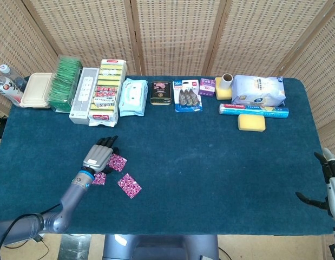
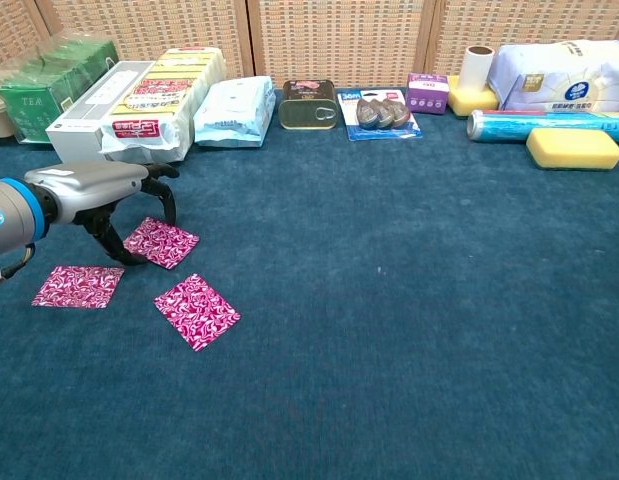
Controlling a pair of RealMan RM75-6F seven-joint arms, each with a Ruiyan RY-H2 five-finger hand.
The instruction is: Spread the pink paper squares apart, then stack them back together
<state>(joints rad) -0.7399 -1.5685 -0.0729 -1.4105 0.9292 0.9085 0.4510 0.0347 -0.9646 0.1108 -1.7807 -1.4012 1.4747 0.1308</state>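
Note:
Three pink patterned paper squares lie flat and apart on the blue cloth at the left. The far square (image 2: 167,243) (image 1: 118,161) sits under my left hand (image 2: 101,193) (image 1: 99,155). The fingers (image 2: 167,195) arch down to its far edge and the thumb (image 2: 117,250) touches the cloth at its near-left corner. The square is not lifted. A second square (image 2: 77,286) (image 1: 100,178) lies to the left and a third (image 2: 197,311) (image 1: 129,185) nearer the front. My right hand (image 1: 329,187) hangs off the table's right edge, fingers spread, holding nothing.
A row of goods lines the far edge: green tea packs (image 2: 44,88), a white box (image 2: 94,112), sponge packs (image 2: 159,95), wipes (image 2: 232,108), a tin (image 2: 308,104), a cling-film roll (image 2: 544,124) and a yellow sponge (image 2: 573,147).

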